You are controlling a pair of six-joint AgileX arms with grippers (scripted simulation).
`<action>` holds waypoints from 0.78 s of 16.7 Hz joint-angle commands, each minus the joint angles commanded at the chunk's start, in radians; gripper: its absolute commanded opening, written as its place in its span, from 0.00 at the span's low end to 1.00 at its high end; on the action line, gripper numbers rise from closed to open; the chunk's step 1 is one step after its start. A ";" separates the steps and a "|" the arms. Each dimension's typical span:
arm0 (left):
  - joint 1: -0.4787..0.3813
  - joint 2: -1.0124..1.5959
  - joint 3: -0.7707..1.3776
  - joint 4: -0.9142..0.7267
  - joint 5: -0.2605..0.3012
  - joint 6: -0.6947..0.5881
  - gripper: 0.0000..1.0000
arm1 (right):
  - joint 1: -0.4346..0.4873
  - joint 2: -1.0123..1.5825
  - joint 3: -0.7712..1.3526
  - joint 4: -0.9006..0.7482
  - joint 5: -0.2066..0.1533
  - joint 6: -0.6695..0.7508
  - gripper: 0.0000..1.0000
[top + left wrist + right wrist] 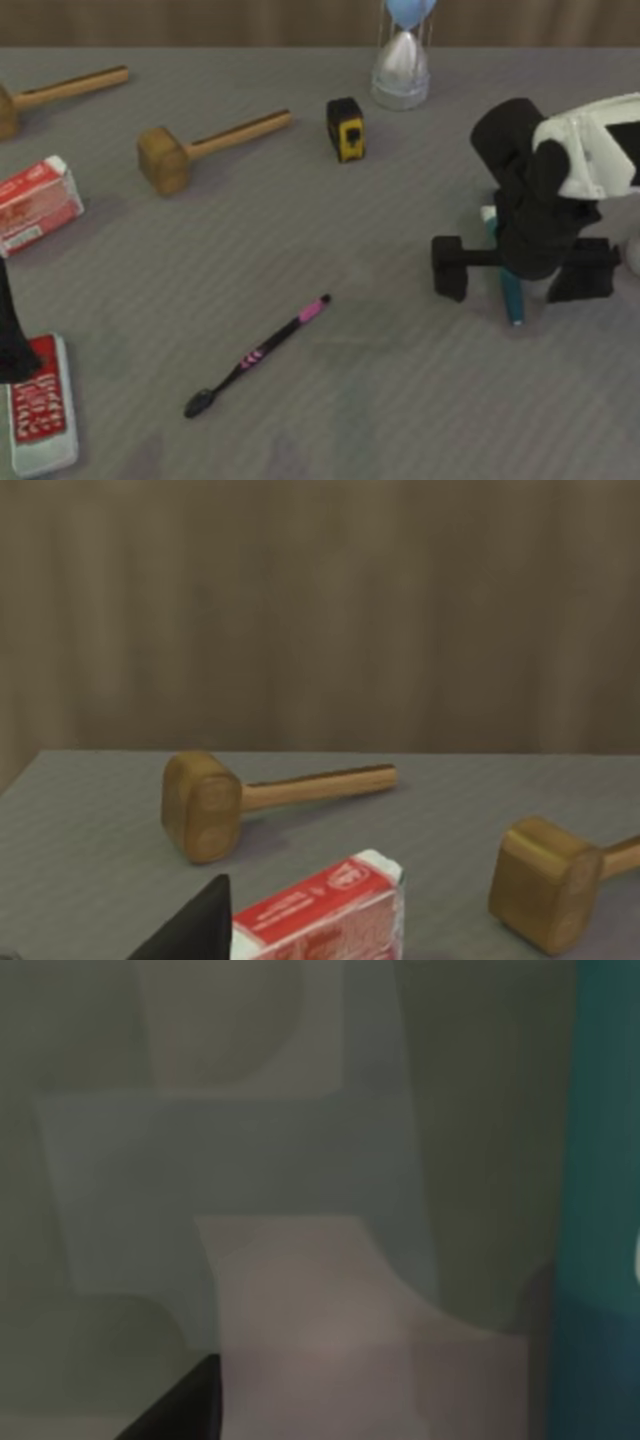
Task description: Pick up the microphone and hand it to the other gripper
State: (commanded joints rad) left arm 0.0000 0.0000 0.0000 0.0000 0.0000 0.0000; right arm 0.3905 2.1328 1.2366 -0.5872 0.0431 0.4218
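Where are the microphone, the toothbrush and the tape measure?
microphone (513,300): top view, lower teal handle below the right gripper.
toothbrush (262,352): top view, middle of its black and pink handle.
tape measure (346,129): top view, its yellow and black body.

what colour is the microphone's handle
Teal; the microphone handle shows best in the top view, poking out below the right gripper.

The right arm's matte black two-finger gripper (523,268) has blocky, square-ended fingers (450,267) set on a thick rounded black body. Behind it, toward two o'clock, sits glossy white arm casing (595,150) with a dark band and a black cylindrical housing (505,130). The left arm's black gripper (12,340) shows a pointed wedge fingertip (195,930).
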 joint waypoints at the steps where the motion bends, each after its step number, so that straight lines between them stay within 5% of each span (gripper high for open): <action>1: 0.000 0.000 0.000 0.000 0.000 0.000 1.00 | 0.000 0.000 0.000 0.000 0.000 0.000 0.77; 11: 0.000 0.000 0.000 0.000 0.000 0.000 1.00 | 0.000 0.000 0.000 0.000 0.000 0.000 0.02; 13: 0.000 0.000 0.000 0.000 0.000 0.000 1.00 | 0.000 0.000 0.000 0.000 0.000 0.000 0.00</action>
State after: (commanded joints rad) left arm 0.0000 0.0000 0.0000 0.0000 0.0000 0.0000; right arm 0.3905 2.1328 1.2366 -0.5872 0.0431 0.4218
